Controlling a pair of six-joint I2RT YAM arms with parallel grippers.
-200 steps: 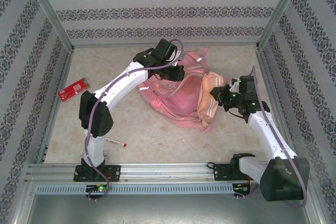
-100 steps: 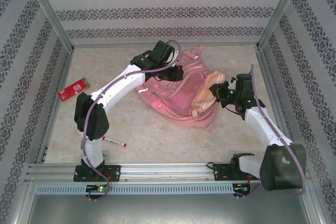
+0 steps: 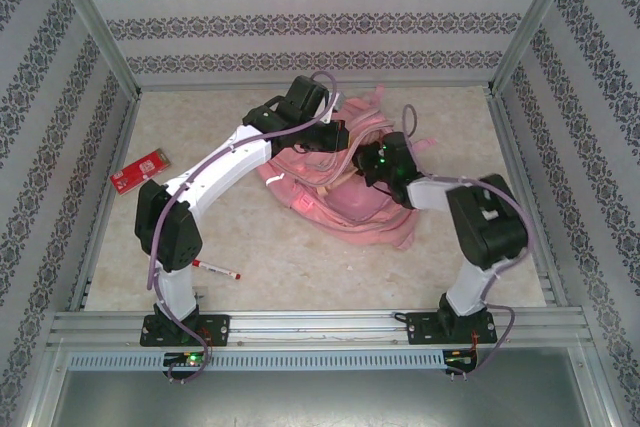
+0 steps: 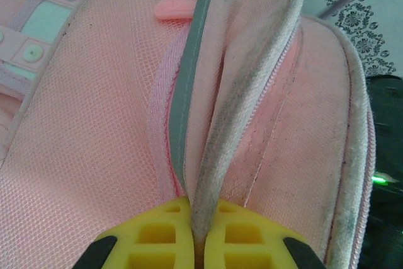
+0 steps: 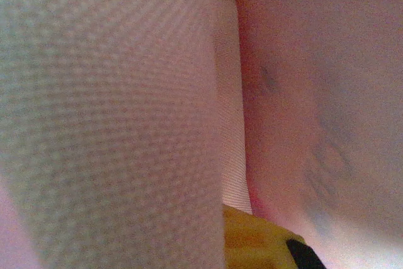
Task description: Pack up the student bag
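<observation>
The bag (image 3: 345, 209) is lying open on the tabletop (image 3: 300, 267), at its middle and toward its far side. It is showing pink fabric, fine pink mesh, a grey band and pale studded strips. One grimy, zip-edged fold is standing upright, with the left pincer (image 4: 197, 218) pinching it.
</observation>
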